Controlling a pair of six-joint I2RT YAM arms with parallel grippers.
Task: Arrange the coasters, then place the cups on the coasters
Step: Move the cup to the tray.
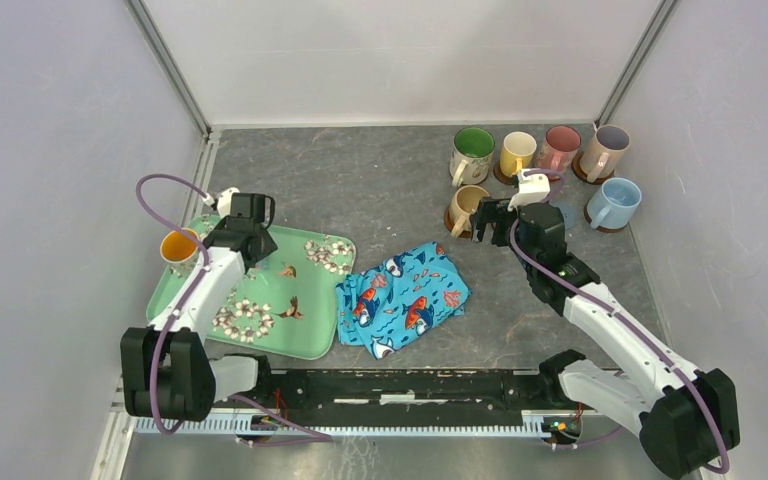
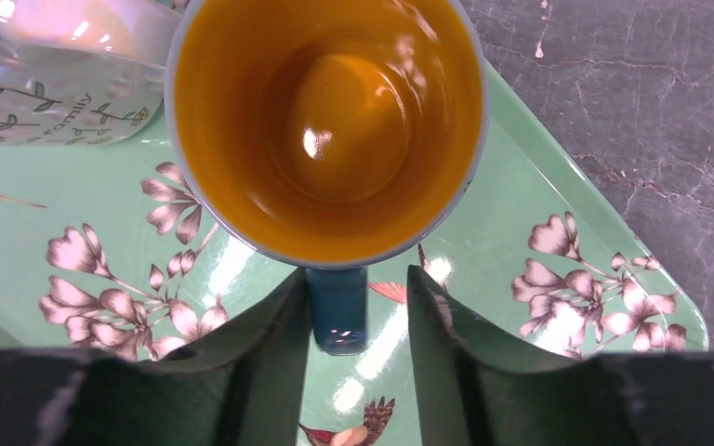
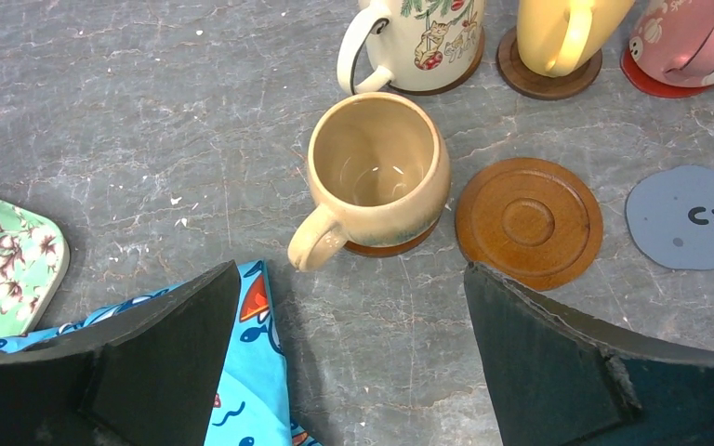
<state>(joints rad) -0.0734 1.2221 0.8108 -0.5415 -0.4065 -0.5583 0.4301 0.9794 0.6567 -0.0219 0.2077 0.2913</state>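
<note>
The left pincer [image 2: 355, 279] loosely straddles handle [image 2: 337, 311] of orange-lined cup [image 2: 335, 121] at tray rim [image 2: 567, 163]; right pincer [image 3: 350, 269] gapes.

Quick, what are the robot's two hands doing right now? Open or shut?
Left end effector: open around the handle of the orange mug, not gripping yet.
Right end effector: wide open, holding nothing.

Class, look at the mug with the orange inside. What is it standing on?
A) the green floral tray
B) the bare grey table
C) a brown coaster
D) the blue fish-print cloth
A: in the left wrist view the orange-lined mug stands on the green floral tray, whose flower pattern shows on both sides of it.
</note>
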